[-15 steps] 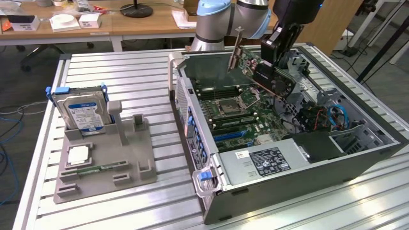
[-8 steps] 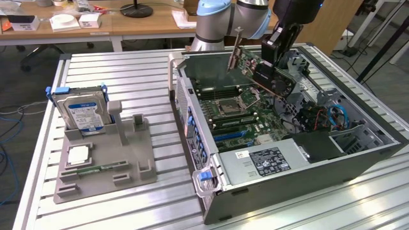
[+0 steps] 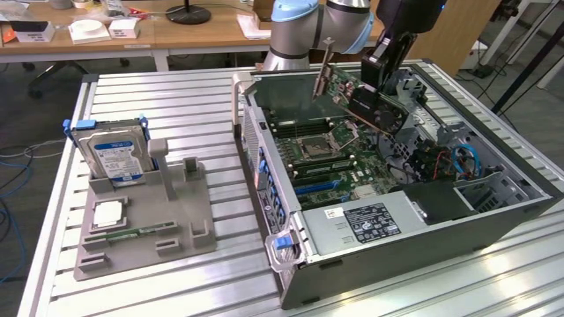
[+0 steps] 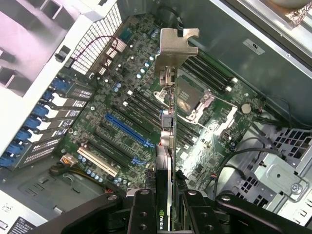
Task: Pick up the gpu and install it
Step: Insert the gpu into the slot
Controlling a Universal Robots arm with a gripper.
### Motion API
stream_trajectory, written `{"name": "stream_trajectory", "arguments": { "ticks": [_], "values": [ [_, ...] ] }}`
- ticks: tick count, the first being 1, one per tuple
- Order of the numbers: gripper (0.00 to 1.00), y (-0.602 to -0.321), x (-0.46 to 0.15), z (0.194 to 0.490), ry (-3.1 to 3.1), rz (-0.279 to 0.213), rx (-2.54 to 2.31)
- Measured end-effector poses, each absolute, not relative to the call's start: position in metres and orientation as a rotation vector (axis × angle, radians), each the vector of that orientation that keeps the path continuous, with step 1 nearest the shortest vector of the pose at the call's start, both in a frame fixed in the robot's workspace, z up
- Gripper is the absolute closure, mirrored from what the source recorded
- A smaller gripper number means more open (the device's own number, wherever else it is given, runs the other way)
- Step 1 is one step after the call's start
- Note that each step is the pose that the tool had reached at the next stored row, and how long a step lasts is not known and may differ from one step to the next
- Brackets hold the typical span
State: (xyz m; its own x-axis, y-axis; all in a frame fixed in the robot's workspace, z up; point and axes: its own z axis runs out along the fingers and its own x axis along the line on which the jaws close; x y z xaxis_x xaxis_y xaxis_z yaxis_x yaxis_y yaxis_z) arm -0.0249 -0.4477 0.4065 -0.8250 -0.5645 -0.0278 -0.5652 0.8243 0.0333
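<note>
Gripper [image 4: 165,207] clenched on gpu [image 4: 169,141] | gpu aloft above motherboard [image 4: 122,122], within open case [image 3: 264,152] | card held edge-on to motherboard, probably so its lower edge can meet a slot

The gpu [image 4: 168,146] has one small green sign on its black edge, close to the pincer [image 4: 165,197] that grips it. It looks like the Nvidia eye mark. The hard drive [image 3: 115,155] on the desk has a blue and white label. The power supply [image 3: 387,214] in the computer case has a black label with white writing. The words on both labels are too small to read.
</note>
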Motion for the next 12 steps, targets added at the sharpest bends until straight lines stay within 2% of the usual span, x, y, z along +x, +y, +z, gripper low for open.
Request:
{"name": "stream_trajectory", "arguments": {
  "ticks": [12],
  "values": [
    [0.74, -0.4477, -0.0249, 0.4065, 2.971, 0.063, -0.967]
  ]
}}
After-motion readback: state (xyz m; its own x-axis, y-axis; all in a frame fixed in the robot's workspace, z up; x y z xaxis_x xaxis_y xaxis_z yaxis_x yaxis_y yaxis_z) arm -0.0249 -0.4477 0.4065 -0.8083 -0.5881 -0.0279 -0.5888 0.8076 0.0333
